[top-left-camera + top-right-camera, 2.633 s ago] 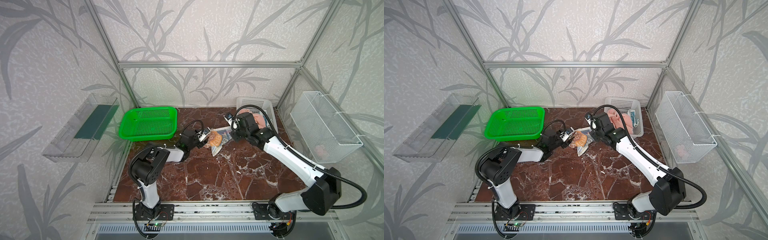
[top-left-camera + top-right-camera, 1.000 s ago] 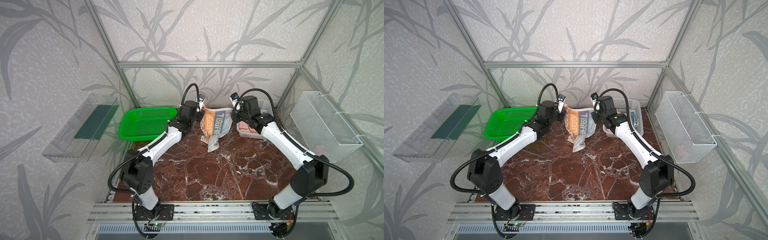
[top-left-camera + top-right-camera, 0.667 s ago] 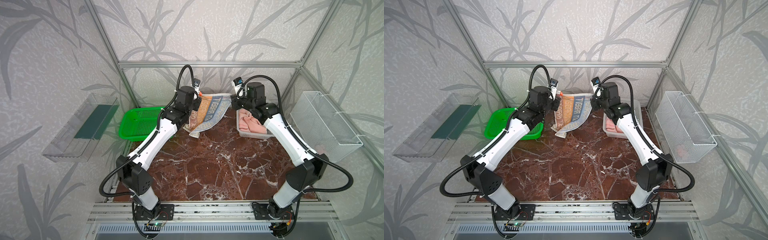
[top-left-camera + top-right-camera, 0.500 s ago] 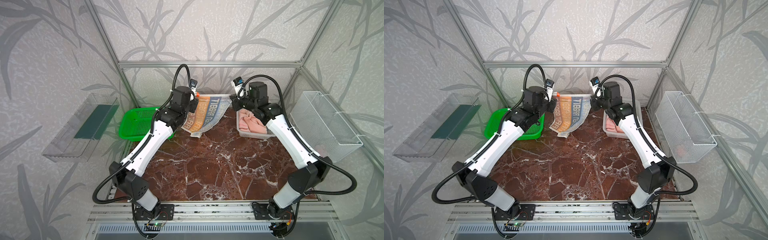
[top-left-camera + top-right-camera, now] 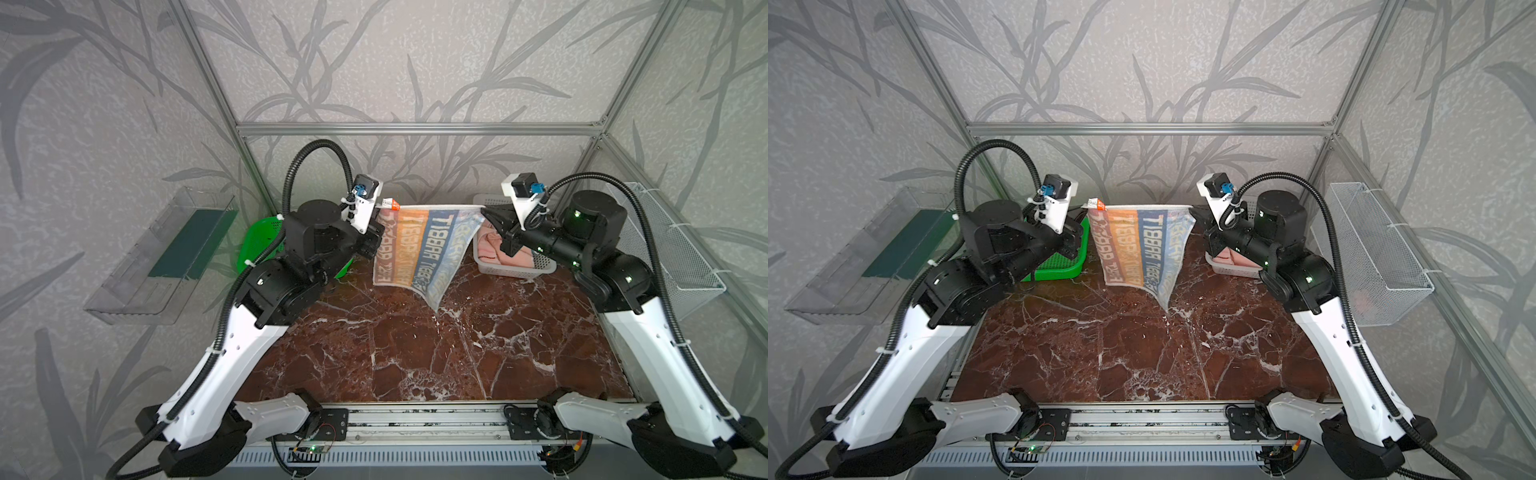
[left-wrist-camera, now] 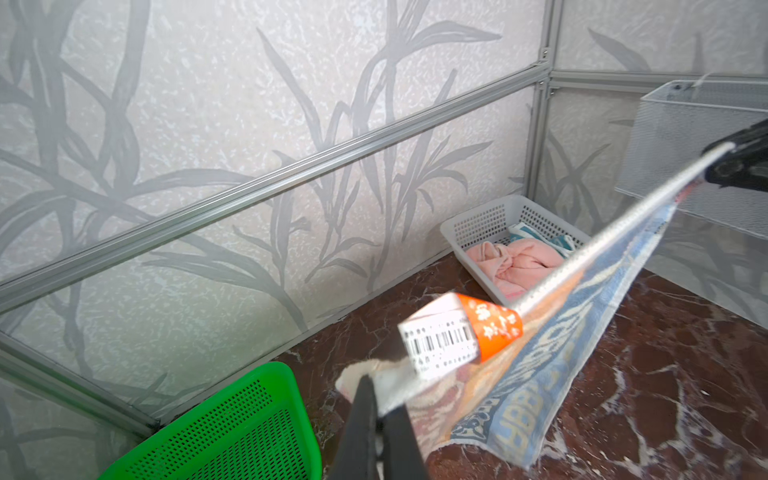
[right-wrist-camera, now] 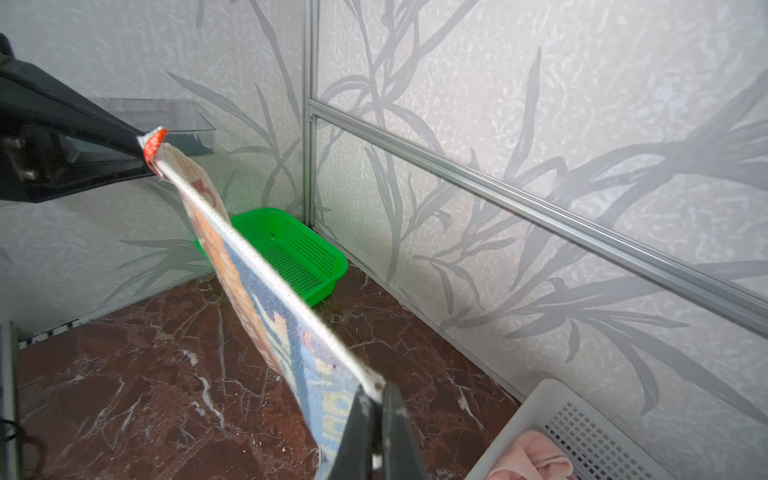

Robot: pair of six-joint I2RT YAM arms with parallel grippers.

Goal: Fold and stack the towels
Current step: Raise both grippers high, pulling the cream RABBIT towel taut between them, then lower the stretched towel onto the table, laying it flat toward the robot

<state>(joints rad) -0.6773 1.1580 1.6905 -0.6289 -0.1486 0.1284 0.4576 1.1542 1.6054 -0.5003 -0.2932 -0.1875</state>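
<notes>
Left hand and right hand pinch top corners of the lettered towel

Walls: pale grey textured paper with a darker grey reed-leaf print, on the back and both sides. Aluminium frame: one horizontal bar across the back wall, uprights in both back corners. Table: glossy dark red-brown marble, white veins, a few soft glare patches. Left wall: clear plastic shelf with a dark green liner inside. Right wall: white wire-mesh basket hung on it. Front edge: slotted metal rail. Light is even and diffuse.
</notes>
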